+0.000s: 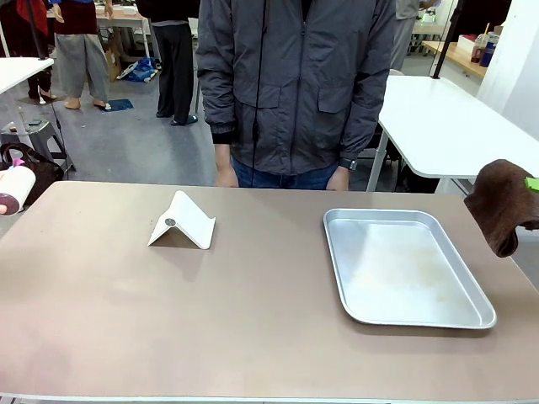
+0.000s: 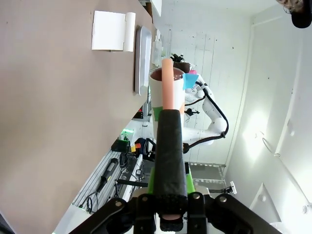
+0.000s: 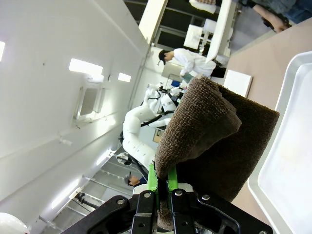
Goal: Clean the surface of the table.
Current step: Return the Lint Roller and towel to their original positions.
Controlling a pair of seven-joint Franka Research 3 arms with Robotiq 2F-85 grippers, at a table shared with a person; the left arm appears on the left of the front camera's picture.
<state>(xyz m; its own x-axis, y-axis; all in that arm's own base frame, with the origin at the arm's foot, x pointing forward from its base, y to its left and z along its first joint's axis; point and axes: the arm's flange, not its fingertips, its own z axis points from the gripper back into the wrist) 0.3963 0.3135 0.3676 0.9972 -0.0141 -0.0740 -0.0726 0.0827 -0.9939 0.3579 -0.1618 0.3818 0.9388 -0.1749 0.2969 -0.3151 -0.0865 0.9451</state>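
Tan-brown, matte and smooth: table [image 1: 253, 337] top across the whole lower part of the front view, with a thin pale edge along the bottom of the frame. Faint lighter smudging at lower left, tone otherwise even. Left of centre on it, a white folded card stand [image 1: 181, 221], tent-shaped, with a small dark dot on its near face. Right of centre, a shallow silver tray [image 1: 404, 265], pale yellowish marks on its floor, lying well apart from the stand. At the far edge, top centre, a person [image 1: 295, 84] in a grey jacket, hands hanging just behind the tabletop.

Left wrist view: left gripper [image 2: 169, 178] clamped on the black handle of a lint roller [image 2: 167, 92], pink shaft and white roll pointing up the frame. Tabletop as a tan band down the left side.

Right wrist view: right gripper [image 3: 161, 181] pinched tight on a fold of brown cloth [image 3: 209, 131], green pads pressed to it. Tray rim at lower right, tabletop at upper right. In the front view, cloth hanging at the right edge of the frame, beside the tray and apart from it.
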